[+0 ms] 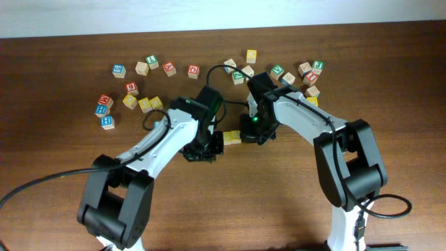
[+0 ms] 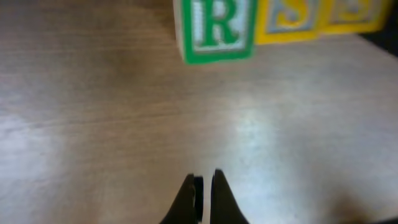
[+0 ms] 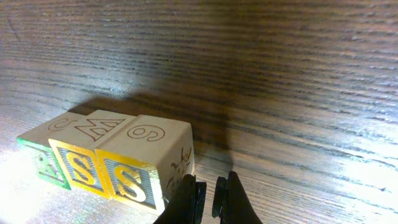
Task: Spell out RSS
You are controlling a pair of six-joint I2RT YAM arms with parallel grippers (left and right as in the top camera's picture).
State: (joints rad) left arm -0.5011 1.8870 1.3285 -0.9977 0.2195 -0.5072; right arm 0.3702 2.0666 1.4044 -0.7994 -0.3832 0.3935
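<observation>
Three letter blocks stand side by side in a row reading R, S, S. In the left wrist view the green R block [image 2: 214,28] is followed by two yellow S blocks [image 2: 289,22] [image 2: 351,15] at the top edge. The right wrist view shows the R block [image 3: 42,163] and both S blocks [image 3: 81,167] [image 3: 134,179] at lower left. Overhead, only part of the row [image 1: 232,137] shows between the arms. My left gripper [image 2: 204,182] [image 1: 208,149] is shut and empty, well back from the R. My right gripper [image 3: 209,186] [image 1: 253,132] is shut and empty, right beside the last S block.
Several spare letter blocks lie scattered along the back of the wooden table, one cluster at back left [image 1: 132,87] and another at back right [image 1: 301,72]. Both arms meet at the table's middle, with cables trailing behind them.
</observation>
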